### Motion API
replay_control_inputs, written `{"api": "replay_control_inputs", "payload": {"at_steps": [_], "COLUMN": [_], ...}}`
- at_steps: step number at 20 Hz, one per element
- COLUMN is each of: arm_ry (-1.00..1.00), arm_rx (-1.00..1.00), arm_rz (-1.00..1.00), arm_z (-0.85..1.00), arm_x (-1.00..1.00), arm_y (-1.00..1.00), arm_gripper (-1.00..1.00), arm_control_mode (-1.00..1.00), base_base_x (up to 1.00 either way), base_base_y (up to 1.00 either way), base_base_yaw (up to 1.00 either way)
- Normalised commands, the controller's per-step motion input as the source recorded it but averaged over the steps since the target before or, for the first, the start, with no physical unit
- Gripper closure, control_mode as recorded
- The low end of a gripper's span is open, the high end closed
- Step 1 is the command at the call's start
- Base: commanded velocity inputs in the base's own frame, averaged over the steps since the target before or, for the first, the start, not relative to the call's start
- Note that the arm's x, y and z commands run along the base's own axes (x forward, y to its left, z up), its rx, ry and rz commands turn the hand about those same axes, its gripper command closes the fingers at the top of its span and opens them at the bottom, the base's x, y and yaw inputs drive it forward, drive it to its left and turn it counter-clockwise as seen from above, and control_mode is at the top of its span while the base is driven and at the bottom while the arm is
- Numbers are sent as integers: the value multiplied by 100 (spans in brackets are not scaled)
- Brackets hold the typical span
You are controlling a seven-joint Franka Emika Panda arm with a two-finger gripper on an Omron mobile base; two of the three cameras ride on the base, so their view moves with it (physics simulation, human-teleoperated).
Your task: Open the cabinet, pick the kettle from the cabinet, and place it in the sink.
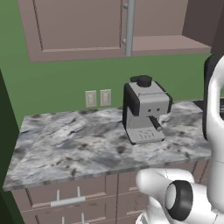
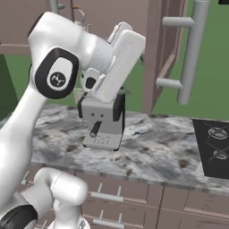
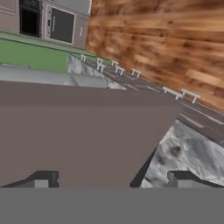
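Note:
The cabinet hangs above the counter. Its left door is shut, with a long silver bar handle. Its right door stands swung out, with its own bar handle, and a bare shelf shows inside. A thin tan arc peeks out beside my arm at the cabinet; it may be the kettle's handle, and the kettle's body is hidden. My gripper is open, its fingertips wide apart, close against a mauve-brown cabinet panel. The sink is out of view.
A boxy grey-and-black coffee machine stands on the marble counter under the cabinet. A black stove top lies at the counter's right. Base drawers with short handles run below. My arm crosses in front of the coffee machine.

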Motion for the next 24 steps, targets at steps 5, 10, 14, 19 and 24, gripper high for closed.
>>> {"api": "replay_control_inputs", "payload": {"at_steps": [5,10,14,19,24], "arm_ry": [6,15,9,22,30], "arm_rx": [-9,-7,-9,-10,-17], "arm_rz": [0,0,0,11,26], "arm_z": [0,-5,-6,12,12], "arm_x": [-8,2,6,-5,-11], "arm_y": [-47,-15,48,60,63], "arm_gripper": [-100,-100,-100,-100,-100], "arm_control_mode": [-100,-100,-100,-100,-100], "base_base_x": [0,0,0,0,0], "base_base_y": [0,0,0,0,0], "base_base_yaw": [0,0,0,0,0]}}
